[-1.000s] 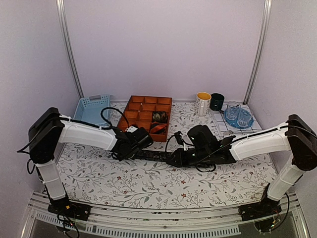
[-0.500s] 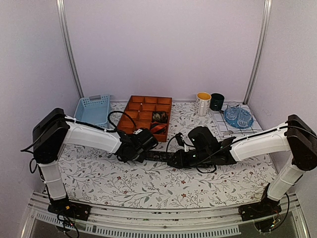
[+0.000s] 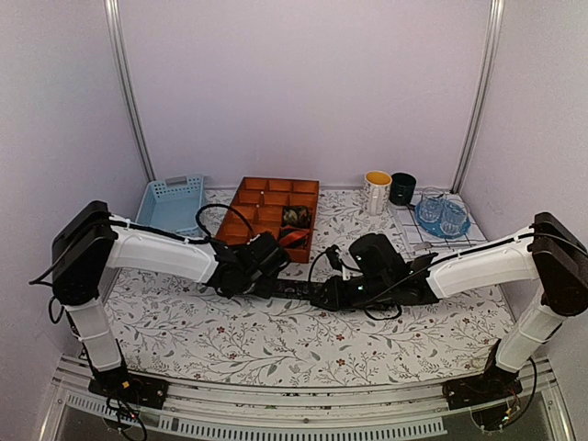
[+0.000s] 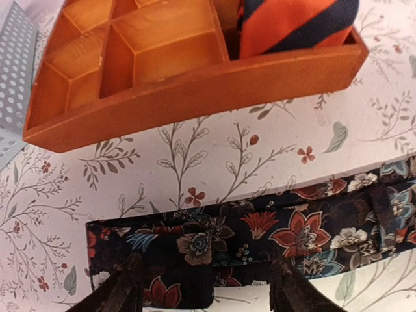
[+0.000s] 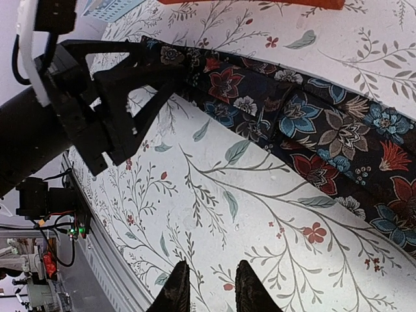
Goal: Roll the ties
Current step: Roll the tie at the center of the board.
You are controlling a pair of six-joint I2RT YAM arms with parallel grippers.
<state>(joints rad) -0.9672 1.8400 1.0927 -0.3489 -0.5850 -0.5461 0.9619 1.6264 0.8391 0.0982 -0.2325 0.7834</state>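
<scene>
A: When I checked the wrist views, the left gripper (image 4: 207, 276) was spread wide. Its fingers (image 4: 130, 289) straddled the left end of the floral tie (image 4: 292, 234) without clamping it.
B: Right side?
A: The right gripper (image 5: 209, 276) had its tips only narrowly apart. Bare tablecloth (image 5: 214, 195) showed in the gap and nothing was pinched. It sat near the tie; contact, couldn't tell.
B: Where was the tie?
A: Flat on the cloth, running between the two grippers, just in front of the orange tray (image 4: 195, 91). Its left end looked folded over.
B: Anything in the way?
A: The tray wall was close behind the tie. A striped tie (image 4: 292, 23) filled the tray's front right compartment, and a rolled tie (image 3: 295, 216) sat in the one behind. A black cable (image 3: 213, 220) looped up by the tray's left side. The blue basket (image 3: 173, 200), two mugs (image 3: 377, 191) and the glasses (image 3: 441, 216) stood well apart at the back.
B: Versus a second earlier?
A: The left jaws had widened from nearly closed. That arm had shifted right along the tie, so less tie showed between the grippers. The right arm had hardly moved and kept the same narrow gap.
</scene>
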